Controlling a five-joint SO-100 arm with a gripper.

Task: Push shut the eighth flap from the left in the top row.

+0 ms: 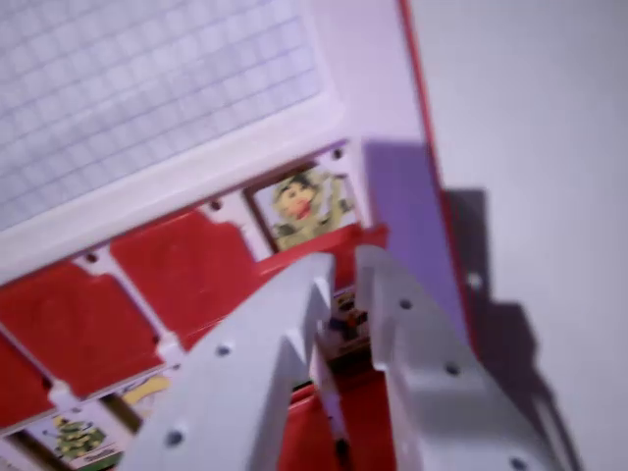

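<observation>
My gripper (343, 285) was closest to me, low in the wrist view. Its two white fingers (412, 334) stood a narrow way apart and held nothing. Between them I could see a small dark part, too blurry to name.

Just past the tips was the board (392, 196), red with a pale purple edge. The flap (306, 208) I wanted sat right above the tips, at the end of the row by the board's edge. It was showing its picture, a little figure in green and yellow, so I judged it was open and the push was not done yet. The tips were near it, but I could not tell if they touched it. I could not count eight from here, because the row ran off the wrist view's left.

I counted three red shut flaps (186, 270) in that row and one picture flap. Lower down, I saw two more picture flaps (78, 437), partly cut off.

Farthest away were one white grid panel (147, 78) and the plain grey surface (530, 98).
</observation>
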